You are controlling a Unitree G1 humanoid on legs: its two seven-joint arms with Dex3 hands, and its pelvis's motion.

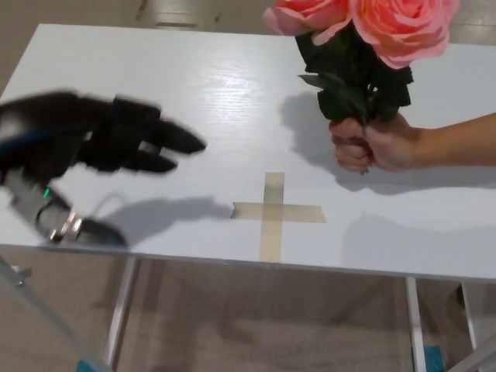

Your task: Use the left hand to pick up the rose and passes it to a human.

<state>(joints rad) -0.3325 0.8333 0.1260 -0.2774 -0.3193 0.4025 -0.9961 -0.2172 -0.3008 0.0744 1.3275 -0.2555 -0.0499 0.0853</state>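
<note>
Left hand [116, 147] blurred over near-left table [194, 85] edge, fingers spread, holding nothing, well apart from the rose [364, 54] bunch held upright at far right in a person's hand [372, 145], tape cross [273, 213] on table between them.

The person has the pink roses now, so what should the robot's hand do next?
Probably finish pulling back off the table. The person's hand grips the pink roses with dark green leaves, and the robot's black left hand is empty with its fingers apart, already well left of the tan tape cross.
</note>
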